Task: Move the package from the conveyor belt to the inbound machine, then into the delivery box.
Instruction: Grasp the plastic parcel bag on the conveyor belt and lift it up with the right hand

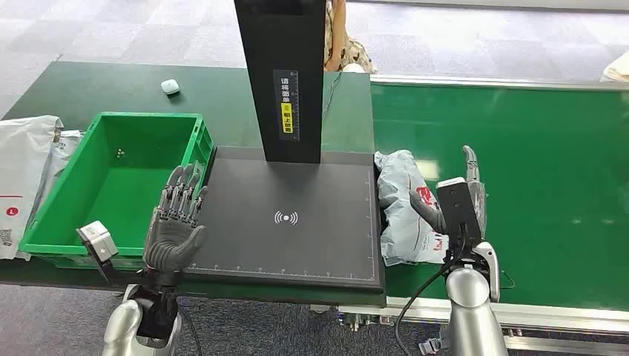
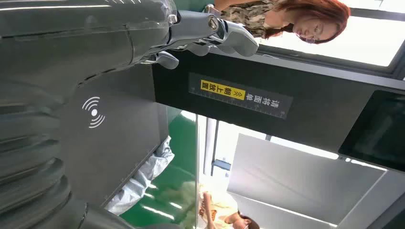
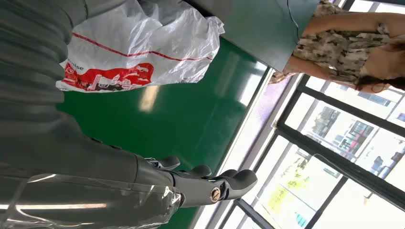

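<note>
The package (image 1: 404, 208), a crumpled grey-white plastic bag with red print, lies on the green conveyor belt (image 1: 541, 170), right against the edge of the black scanner plate (image 1: 289, 215). The right hand (image 1: 461, 194) is beside the package on the belt side. Its thumb reaches toward the bag and its fingers (image 1: 469, 159) point up and away; from the head view I cannot tell if the thumb touches the plastic. In the right wrist view the hand (image 3: 210, 183) has its fingers only lightly curved, with nothing between them, and the package (image 3: 138, 47) is a little apart from them, so this hand is open and holds nothing.

The left hand (image 1: 176, 222) is over the left edge of the scanner plate, next to the green box (image 1: 193, 141). Its fingers are spread and stretched forward, and it holds nothing. In the left wrist view the same fingers (image 2: 224, 36) are in front of the black post (image 2: 267, 95) of the machine, which has a yellow label (image 2: 223, 90).

The green box stands on the dark green table (image 1: 111, 85), left of the plate. More plastic bags (image 1: 26, 170) lie at the left side of the box, and a small white object (image 1: 170, 86) rests on the table behind it. A person in a patterned dress (image 1: 343, 37) stands behind the machine.
</note>
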You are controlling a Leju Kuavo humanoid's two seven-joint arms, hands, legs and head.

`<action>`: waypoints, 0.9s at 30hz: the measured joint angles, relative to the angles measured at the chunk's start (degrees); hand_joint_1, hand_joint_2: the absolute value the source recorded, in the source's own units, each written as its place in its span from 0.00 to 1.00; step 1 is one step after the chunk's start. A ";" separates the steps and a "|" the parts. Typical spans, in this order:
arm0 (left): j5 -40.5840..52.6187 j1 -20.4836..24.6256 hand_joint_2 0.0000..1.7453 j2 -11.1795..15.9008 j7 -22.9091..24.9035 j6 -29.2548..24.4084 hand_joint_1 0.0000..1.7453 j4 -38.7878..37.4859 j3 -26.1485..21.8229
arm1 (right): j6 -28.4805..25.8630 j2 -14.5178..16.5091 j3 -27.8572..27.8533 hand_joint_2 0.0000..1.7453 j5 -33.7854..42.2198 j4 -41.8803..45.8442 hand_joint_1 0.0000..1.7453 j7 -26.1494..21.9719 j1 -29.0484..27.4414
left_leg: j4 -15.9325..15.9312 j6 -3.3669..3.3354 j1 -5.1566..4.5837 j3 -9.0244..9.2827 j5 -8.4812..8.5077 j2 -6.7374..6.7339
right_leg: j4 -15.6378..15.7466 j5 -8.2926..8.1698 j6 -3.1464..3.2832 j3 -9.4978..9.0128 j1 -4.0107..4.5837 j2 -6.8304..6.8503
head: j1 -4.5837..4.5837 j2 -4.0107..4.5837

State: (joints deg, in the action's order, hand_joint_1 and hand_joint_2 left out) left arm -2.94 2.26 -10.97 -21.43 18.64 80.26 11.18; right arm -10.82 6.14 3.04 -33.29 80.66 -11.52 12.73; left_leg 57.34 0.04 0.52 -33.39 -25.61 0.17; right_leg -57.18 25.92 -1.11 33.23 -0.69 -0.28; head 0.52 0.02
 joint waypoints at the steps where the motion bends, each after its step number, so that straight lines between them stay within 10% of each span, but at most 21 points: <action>1: 0.00 0.00 1.00 0.00 0.00 0.00 0.00 0.00 0.00 | 0.00 -0.02 -0.09 1.00 -0.02 -0.05 0.00 0.00 0.05 | 0.00 0.00 0.00 0.00 0.00 0.00 | 0.00 0.00 0.00 0.00 0.00 0.00 | 0.01 0.00; 15: 0.14 0.00 1.00 0.01 -0.01 0.04 0.00 0.00 -0.08 | -0.31 -0.59 -1.20 1.00 -2.56 -0.77 0.00 1.78 1.06 | -0.02 0.00 0.01 -0.01 0.00 0.00 | 0.00 0.01 0.02 0.00 0.00 -0.01 | 0.01 0.00; 27: 1.60 -0.27 1.00 0.47 0.64 1.04 0.00 0.00 -0.01 | 10.75 -13.24 -3.74 1.00 -10.98 -31.14 0.00 11.79 20.04 | 0.08 -0.08 -0.04 -0.01 0.06 0.13 | 0.00 -0.10 -0.05 -0.06 -0.04 0.16 | 0.01 0.00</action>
State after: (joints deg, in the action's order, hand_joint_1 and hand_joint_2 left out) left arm -1.34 1.99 -10.50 -20.79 19.68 80.26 11.17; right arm -0.07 -7.10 -0.71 -44.26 49.53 0.27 32.76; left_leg 57.42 -0.03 0.48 -33.40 -25.55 0.30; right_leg -57.18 25.81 -1.16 33.17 -0.73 -0.12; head 0.54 0.02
